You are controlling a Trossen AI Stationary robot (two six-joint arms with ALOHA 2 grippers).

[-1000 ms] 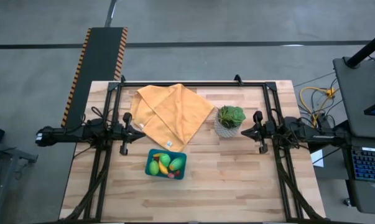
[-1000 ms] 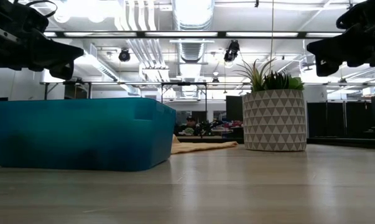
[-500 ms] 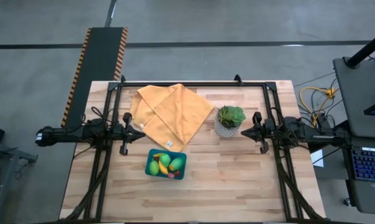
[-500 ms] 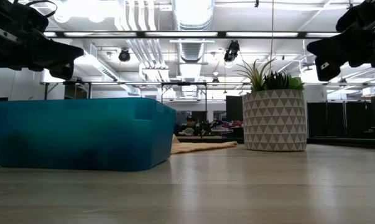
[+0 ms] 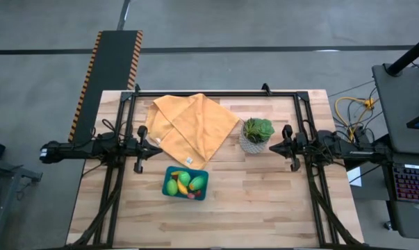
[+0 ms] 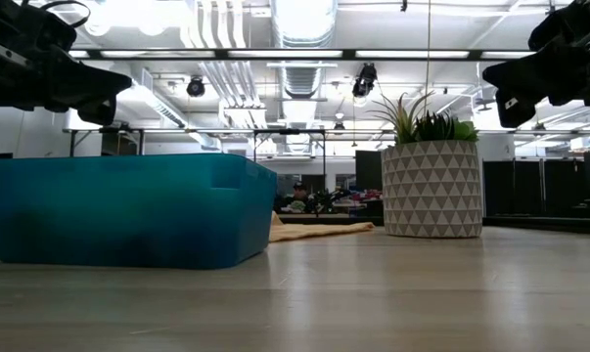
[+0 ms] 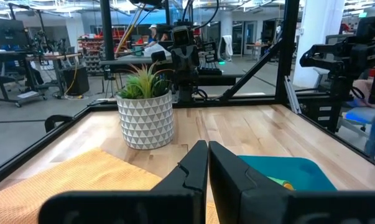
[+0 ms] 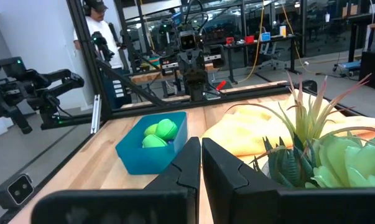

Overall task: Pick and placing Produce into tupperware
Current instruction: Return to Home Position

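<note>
The teal-blue tupperware point(image 5: 186, 183) stands on the table's near middle and holds the produce point(image 5: 184, 182): green rounded pieces, a yellow one, small red bits. The low view shows its side wall point(image 6: 128, 209); the right wrist view shows green pieces point(image 8: 159, 133) inside it. My left gripper point(image 5: 142, 148) hangs shut above the table's left side, over the cloth's edge. My right gripper point(image 5: 287, 147) hangs shut at the right, beside the plant pot. Neither touches anything.
A large orange-yellow cloth point(image 5: 192, 126) lies folded on the far left half of the table. A leafy plant in a grey patterned pot point(image 5: 256, 135) stands right of centre. Black frame rails run along the table's far edge and sides. A person stands in the room beyond.
</note>
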